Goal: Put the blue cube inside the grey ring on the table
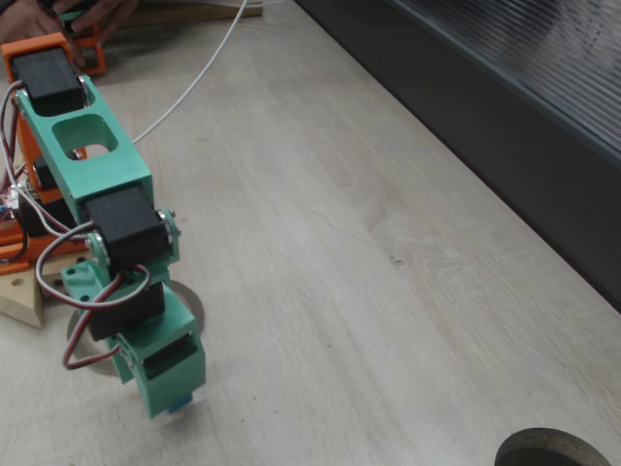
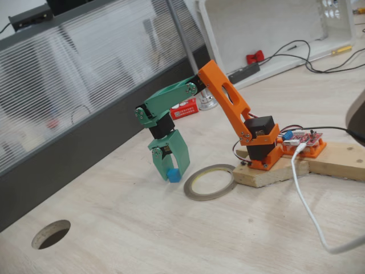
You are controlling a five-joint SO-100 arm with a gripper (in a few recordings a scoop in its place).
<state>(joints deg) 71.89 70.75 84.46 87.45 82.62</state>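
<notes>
My green gripper (image 2: 173,171) points down at the table (image 2: 142,228) and is closing on the blue cube (image 2: 174,174), not yet held between its fingertips. The cube sits on the wood, right beside the left outer edge of the grey ring (image 2: 197,196), outside its hole. The ring lies flat in front of the arm's wooden base. In the fixed view from above, the arm covers most of the ring (image 1: 197,309), and only a sliver of the blue cube (image 1: 180,407) peeks from under the gripper (image 1: 175,393).
A dark ribbed panel (image 2: 68,154) runs along the table's far edge (image 1: 505,116). A round dark hole (image 2: 51,234) sits in the table (image 1: 551,450). A white cable (image 2: 308,211) trails over the wood (image 1: 194,78). The wooden base (image 2: 325,165) carries the arm.
</notes>
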